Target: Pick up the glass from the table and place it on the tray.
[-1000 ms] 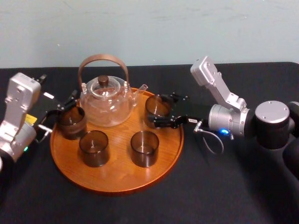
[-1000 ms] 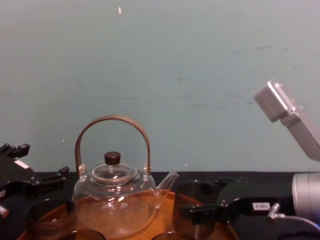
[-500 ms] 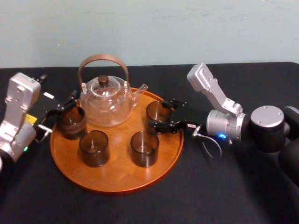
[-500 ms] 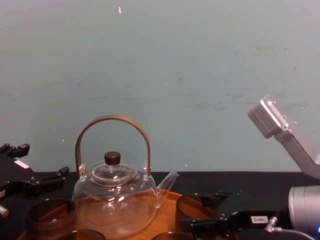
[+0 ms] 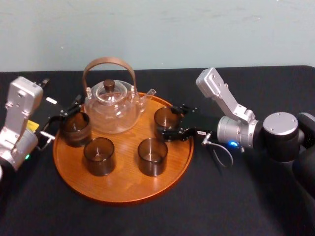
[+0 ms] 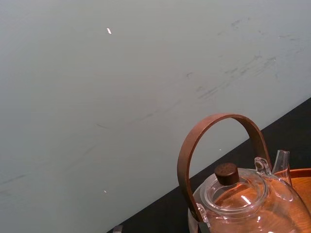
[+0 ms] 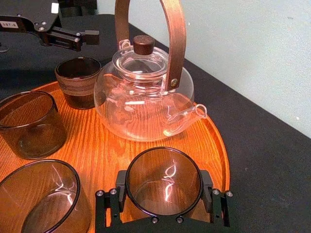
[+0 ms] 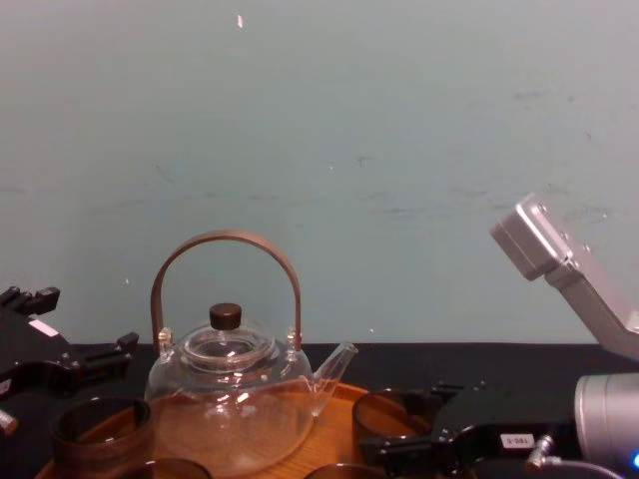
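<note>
The glass (image 5: 166,118) is a smoky brown tumbler, at the right side of the round wooden tray (image 5: 123,189), just right of the teapot's spout. My right gripper (image 5: 170,124) reaches in from the right and is shut on it. In the right wrist view a black finger presses each side of the glass (image 7: 164,182), with the tray (image 7: 112,150) beneath. I cannot tell if its base touches the wood. My left gripper (image 5: 61,120) stands open at the tray's left edge, beside another glass (image 5: 75,129).
A clear glass teapot (image 5: 110,105) with a brown hoop handle stands at the back of the tray. Two more brown glasses (image 5: 99,156) (image 5: 152,156) sit at the tray's front. The black table (image 5: 236,196) surrounds the tray. A pale wall rises behind.
My right gripper has come down and slightly nearer with the glass in it, from above the tray's right rim towards the wood. The left arm has not moved.
</note>
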You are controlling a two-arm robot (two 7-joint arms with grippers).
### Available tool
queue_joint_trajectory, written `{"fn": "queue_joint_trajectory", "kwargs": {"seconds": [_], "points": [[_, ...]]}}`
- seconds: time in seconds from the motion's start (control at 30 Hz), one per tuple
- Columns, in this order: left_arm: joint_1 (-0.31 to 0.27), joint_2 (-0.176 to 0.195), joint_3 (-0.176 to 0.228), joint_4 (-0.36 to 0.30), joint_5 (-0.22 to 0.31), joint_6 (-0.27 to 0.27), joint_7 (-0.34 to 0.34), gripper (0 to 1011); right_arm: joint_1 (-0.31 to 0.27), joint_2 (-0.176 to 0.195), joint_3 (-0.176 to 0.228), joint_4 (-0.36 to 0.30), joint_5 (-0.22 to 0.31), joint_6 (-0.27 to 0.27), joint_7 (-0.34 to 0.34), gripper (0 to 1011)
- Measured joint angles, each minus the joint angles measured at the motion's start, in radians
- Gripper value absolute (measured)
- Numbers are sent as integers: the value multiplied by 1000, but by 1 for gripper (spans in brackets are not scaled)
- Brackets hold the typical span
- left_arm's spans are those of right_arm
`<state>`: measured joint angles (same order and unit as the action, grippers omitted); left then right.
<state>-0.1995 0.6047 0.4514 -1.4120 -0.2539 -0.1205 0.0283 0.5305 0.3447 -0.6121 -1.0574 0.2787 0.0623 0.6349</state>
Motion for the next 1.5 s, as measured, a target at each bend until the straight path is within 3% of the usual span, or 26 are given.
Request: {"fn": "queue_joint_trajectory", "kwargs": {"seconds": [0.2,0.4,1.03,1.27,1.5], "points": [[0,0,0,0,0,0,0,1001,0,0,0,0,0,1,1,902],[0,0,0,0,0,0,0,1001,-1,1,0,2,-2,5,2,1002],[0,0,0,0,0,0,0,1001,-2,1,2,-1,2,4,4,1002],[0,0,0,0,0,0,0,1001,-33,28,28,-51,23,5,10,1002],[0,0,0,0,0,0,0,1001,-90,86,59,-141,50,15,5,1002]]}}
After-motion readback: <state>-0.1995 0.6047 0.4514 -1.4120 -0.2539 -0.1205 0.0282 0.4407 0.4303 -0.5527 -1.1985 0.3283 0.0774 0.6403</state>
